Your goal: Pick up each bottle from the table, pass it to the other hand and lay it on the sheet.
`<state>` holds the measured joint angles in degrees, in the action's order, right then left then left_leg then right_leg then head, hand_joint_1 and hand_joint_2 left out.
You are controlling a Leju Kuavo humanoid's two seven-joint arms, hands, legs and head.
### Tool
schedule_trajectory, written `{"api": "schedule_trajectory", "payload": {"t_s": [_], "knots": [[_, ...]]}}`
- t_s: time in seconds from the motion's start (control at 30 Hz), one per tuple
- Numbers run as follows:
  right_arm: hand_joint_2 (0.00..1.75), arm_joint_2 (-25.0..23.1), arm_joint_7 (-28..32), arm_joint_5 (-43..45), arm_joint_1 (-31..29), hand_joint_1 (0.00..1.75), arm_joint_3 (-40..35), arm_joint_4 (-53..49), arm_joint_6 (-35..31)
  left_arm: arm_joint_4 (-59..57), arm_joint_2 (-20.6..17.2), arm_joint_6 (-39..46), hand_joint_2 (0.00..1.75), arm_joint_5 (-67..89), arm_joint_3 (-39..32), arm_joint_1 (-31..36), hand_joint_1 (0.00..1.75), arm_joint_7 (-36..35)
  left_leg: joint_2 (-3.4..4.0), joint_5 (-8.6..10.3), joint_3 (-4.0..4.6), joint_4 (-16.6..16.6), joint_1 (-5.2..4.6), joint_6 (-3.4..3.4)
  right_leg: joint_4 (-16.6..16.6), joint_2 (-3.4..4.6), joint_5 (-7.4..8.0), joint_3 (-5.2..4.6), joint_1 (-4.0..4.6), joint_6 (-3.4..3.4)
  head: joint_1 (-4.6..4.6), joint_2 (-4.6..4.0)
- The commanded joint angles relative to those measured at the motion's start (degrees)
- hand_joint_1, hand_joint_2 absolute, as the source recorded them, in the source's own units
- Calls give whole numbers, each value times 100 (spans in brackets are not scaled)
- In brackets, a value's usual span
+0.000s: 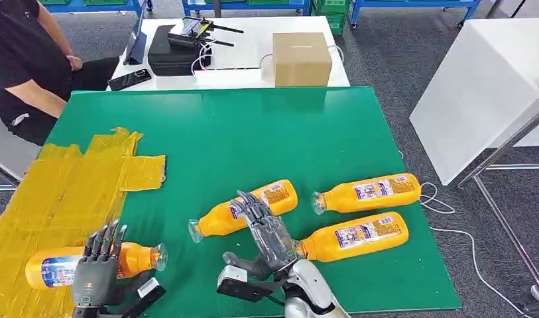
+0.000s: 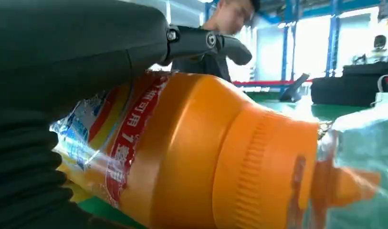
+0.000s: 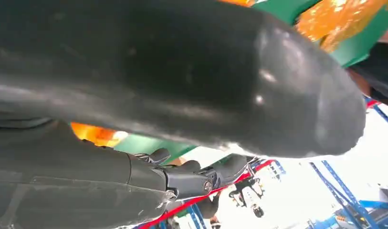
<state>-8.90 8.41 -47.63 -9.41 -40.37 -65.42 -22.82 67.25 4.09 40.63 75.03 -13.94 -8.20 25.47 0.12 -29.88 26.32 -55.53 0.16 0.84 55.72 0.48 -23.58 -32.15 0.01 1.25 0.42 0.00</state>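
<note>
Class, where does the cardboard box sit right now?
In the head view, the brown cardboard box stands on the white table, beyond the green table's far edge.

White characters "可用" and a "7" are read on the red band of the bottle (image 2: pixel 192 157) label, centre-left of the left wrist view.

Grey carpet floor (image 1: pixel 386 59) surrounds the green table (image 1: pixel 266 132); beyond its far edge stands a white table (image 1: pixel 246 50) carrying a cardboard box (image 1: pixel 301 58); to its right, a white cabinet (image 1: pixel 479 86); behind, blue racks (image 1: pixel 412 5); a seated person (image 1: pixel 21 59) at its far-left corner.
</note>
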Motion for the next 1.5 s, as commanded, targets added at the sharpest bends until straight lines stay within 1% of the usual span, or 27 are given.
{"api": "schedule_trajectory", "payload": {"t_s": [0.03, 0.27, 0.4, 0.43, 0.5, 0.6, 0.7, 0.77, 0.8, 0.87, 1.2, 1.23, 1.27, 1.3, 1.37, 1.43, 1.5], "knots": [[0, 175, -330, -300, -888, 0, 77, 773, 349, -385, -183, -63, 0, -819, 783, 131, 0, 164, 1, 7, 6, 4, 1, -3, -7, -1, 9, -6, 1, 3, -2, 0], [0, 192, -332, -310, -861, 0, 72, 750, 347, -361, -202, -63, 0, -842, 802, 108, 0, 156, 0, 3, -2, 6, 2, 1, -6, -3, 2, 1, 2, 3, 0, 0], [0, 258, -351, -339, -830, 0, 103, 641, 425, -341, -260, -63, 0, -1144, 969, 90, 0, 219, -4, 4, 0, 6, 4, 1, -9, -6, 3, 1, 5, 4, 0, 0], [175, 269, -344, -353, -808, 0, 103, 613, 479, -370, -270, -63, 0, -1303, 990, 105, 0, 285, -5, 6, 4, 7, 5, 1, -12, -8, 6, -1, 6, 6, 0, 0], [175, 266, -363, -407, -798, 0, 84, 636, 533, -426, -291, -71, 0, -1662, 1045, 150, 0, 397, -3, 6, 4, 7, 3, 1, -10, -6, 6, -3, 4, 5, 0, 0], [175, 270, -412, -467, -825, 0, 76, 699, 589, -383, -259, -383, 0, -2435, 978, 250, 0, 710, -6, 8, 6, 7, 4, 0, -11, -8, 7, -4, 4, 4, 0, 0], [175, 316, -476, -542, -839, 0, 88, 757, 696, -289, -152, -743, 0, -3228, 703, 327, 0, 1176, -12, 9, 11, 5, 7, -1, -12, -15, 8, -5, 8, 2, 0, 0], [175, 327, -546, -641, -860, 0, 105, 857, 748, -127, -27, -1000, 0, -3628, 458, 335, 0, 1453, -8, 7, 8, 4, 6, -1, -10, -11, 6, -5, 7, 3, 0, 0], [175, 333, -561, -664, -868, 0, 106, 880, 754, 22, -20, -1126, 0, -3837, 498, 303, 0, 1453, -9, 8, 10, 5, 6, -1, -12, -12, 8, -6, 7, 3, 0, 0], [175, 336, -651, -746, -903, 0, 150, 995, 814, 658, -86, -1556, 0, -4880, 719, 124, 0, 1453, -5, 5, 10, 1, 8, 0, -9, -7, 7, -7, 8, 4, 0, 0], [175, 336, -651, -746, -903, 0, 150, 995, 814, 658, -86, -1556, 0, -4880, 719, 124, 0, 1453, -1, 3, 14, 2, 8, 1, -9, -4, 5, -12, 12, 5, 0, 0], [175, 334, -767, -857, -926, 0, 189, 1038, 855, 1059, -118, -2025, 0, -5685, 841, 23, 0, 1453, -1, 2, 14, 0, 6, 2, -4, -2, 3, -14, 9, 5, 2, 0], [175, 331, -826, -933, -935, 0, 231, 1064, 874, 1335, -77, -2606, 0, -6239, 791, -34, 0, 1453, -1, 2, 13, 1, 7, 1, -7, -2, 4, -11, 10, 5, 0, 0], [175, 327, -848, -994, -943, 0, 284, 1083, 901, 1679, 43, -3526, 0, -6827, 603, -101, 0, 1453, -1, 1, 19, -3, 10, 1, -6, -4, 5, -16, 14, 6, 2, 0], [175, 335, -946, -1134, -991, 0, 377, 1139, 916, 2194, 444, -4719, 0, -7252, 115, -212, 0, 1453, 0, -2, 25, -10, 13, 0, -2, -2, 4, -20, 17, 6, 0, 0], [175, 364, -1003, -1201, -1036, 0, 463, 1167, 960, 2665, 799, -5179, 0, -7272, -66, -401, 0, 1453, 5, -5, 30, -18, 15, 3, 1, 3, 4, -27, 19, 7, 2, 0], [175, 402, -1018, -1233, -1051, 0, 517, 1157, 1014, 2936, 971, -5373, 0, -7190, -64, -517, 0, 1453, 6, -3, 26, -11, 9, 3, 0, 4, 2, -24, 12, 6, 2, 0]]}}
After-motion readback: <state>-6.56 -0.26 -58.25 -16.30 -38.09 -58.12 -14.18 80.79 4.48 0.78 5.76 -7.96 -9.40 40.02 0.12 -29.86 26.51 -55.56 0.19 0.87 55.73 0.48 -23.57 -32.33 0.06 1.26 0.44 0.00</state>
